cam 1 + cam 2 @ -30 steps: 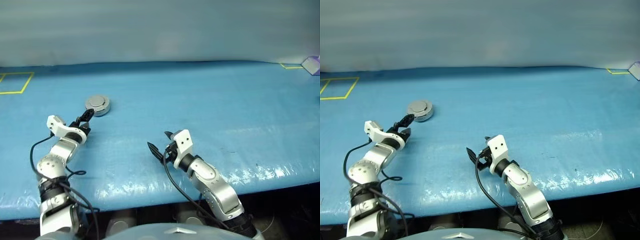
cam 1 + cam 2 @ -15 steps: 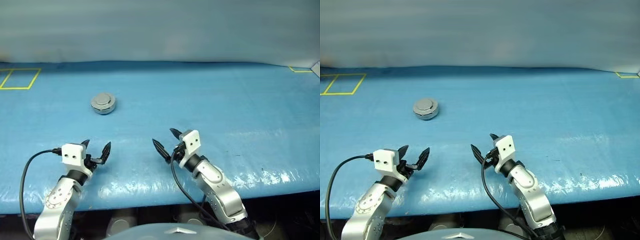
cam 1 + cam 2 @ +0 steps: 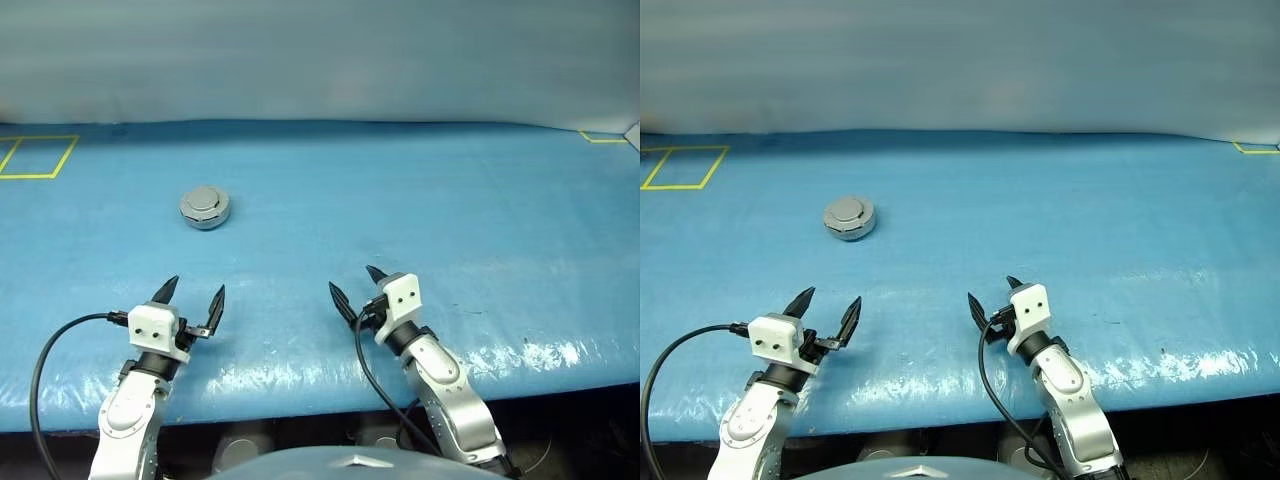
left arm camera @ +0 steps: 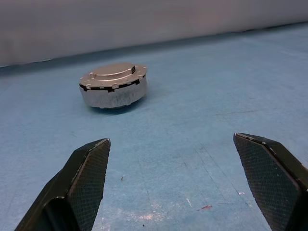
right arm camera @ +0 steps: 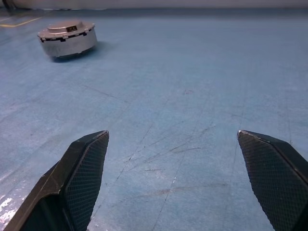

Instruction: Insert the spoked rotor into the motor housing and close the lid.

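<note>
The motor housing (image 3: pixel 205 207) sits on the blue tabletop (image 3: pixel 420 200), lid (image 4: pixel 114 72) down; seating appears flush, though the seam is small. Left pincer (image 3: pixel 190 297) and right pincer (image 3: pixel 352 289) stand spread, empty, well apart from it. Advise keeping both clear.

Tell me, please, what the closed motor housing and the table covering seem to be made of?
The motor housing looks like cast or machined metal: pale grey, matt, with a crisp stepped lid and small dark notches around the seam. The table covering seems to be a blue plastic sheet, perhaps vinyl: it shines and wrinkles at the near edge and shows fine scratches close up.
</note>
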